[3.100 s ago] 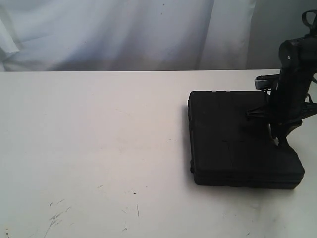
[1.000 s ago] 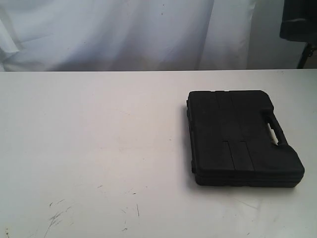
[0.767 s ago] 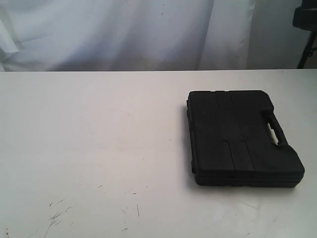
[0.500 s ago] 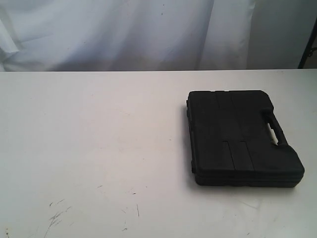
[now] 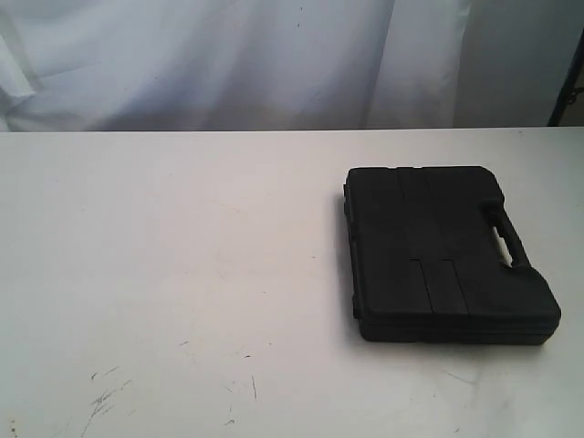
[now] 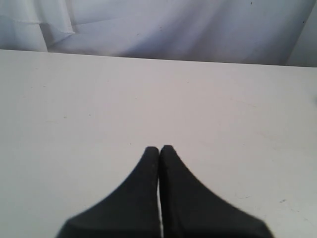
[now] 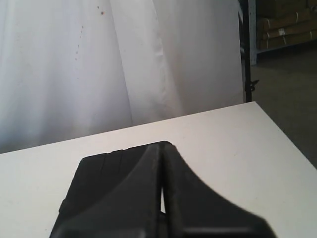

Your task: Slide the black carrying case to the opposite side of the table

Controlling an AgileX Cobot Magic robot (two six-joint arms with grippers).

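Observation:
The black case lies flat on the right half of the white table, its handle slot along the right edge. No arm or gripper shows in the exterior view. In the right wrist view my right gripper is shut and empty, held above the table with part of the case visible behind its fingers. My left gripper is shut too, empty, over bare table with no case in its view.
A white curtain hangs behind the table's far edge. Dark scratches mark the near left of the tabletop. A dark stand shows at the right edge. The table's right side edge drops to the floor.
The right arm, which stood at the case's handle edge 3.1 s ago, has lifted away and left the exterior view at the upper right. The case has not moved.

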